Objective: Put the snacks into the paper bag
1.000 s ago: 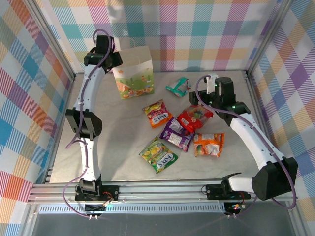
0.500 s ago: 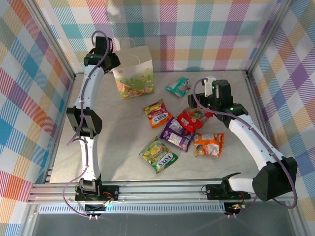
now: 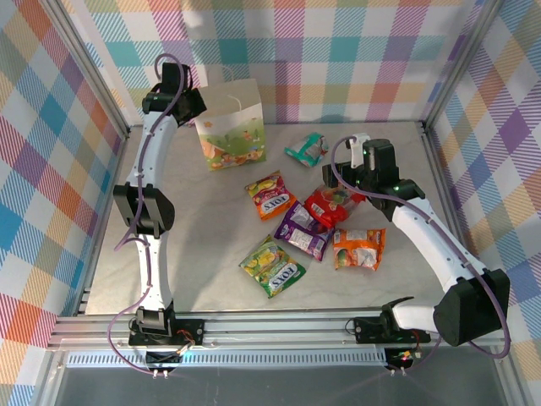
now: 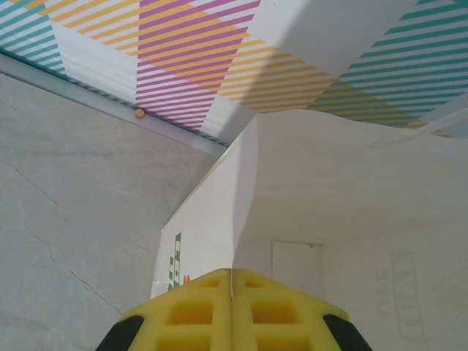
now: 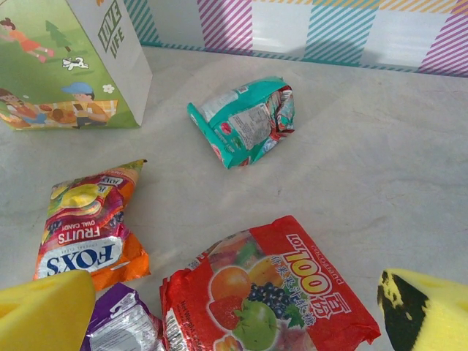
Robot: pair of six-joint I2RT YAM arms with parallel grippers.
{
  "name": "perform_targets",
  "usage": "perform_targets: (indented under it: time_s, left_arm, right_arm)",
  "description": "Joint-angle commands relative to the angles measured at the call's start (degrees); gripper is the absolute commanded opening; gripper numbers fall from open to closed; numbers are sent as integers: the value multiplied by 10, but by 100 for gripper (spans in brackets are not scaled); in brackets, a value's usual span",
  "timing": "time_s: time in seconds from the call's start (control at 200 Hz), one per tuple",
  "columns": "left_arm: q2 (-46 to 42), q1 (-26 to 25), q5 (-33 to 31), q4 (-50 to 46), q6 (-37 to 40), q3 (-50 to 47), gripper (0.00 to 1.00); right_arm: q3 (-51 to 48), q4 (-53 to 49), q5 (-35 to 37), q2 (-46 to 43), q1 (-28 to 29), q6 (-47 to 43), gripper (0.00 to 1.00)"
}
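L gripper (image 4: 232, 291) pinched shut on paper bag (image 3: 230, 127) rim; bag upright, back-left. R gripper (image 5: 234, 311) jaws wide over red packet (image 5: 270, 292). Teal packet (image 3: 306, 150), orange packet (image 3: 270, 195), 2nd orange packet (image 3: 358, 248), purple packet (image 3: 303, 230), green-yellow packet (image 3: 272, 266) loose on table (image 3: 194, 245). Est: none bagged, six to go.

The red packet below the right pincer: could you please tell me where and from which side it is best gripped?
Probably from straight above, across the puffy middle of the red packet. It lies flat, label up, so no edge stands up for a side pinch, and one end meets the purple packet. The open right pincer hovers with a finger to each side.
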Motion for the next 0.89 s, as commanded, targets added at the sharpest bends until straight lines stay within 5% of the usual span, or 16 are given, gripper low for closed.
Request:
perform_targets:
  time_s: [0.0,0.7,0.89]
  left_arm:
    - [-23,5,17,-25,-7,24,0]
    - [-95,6,-48,-157,6,4,0]
    - [-154,7,-44,-158,6,-87,0]
  right_arm:
    - [-10,10,5,-4,5,-5,99]
    - [-18,-6,0,-32,9,2,99]
    - [-27,-15,6,-55,9,9,99]
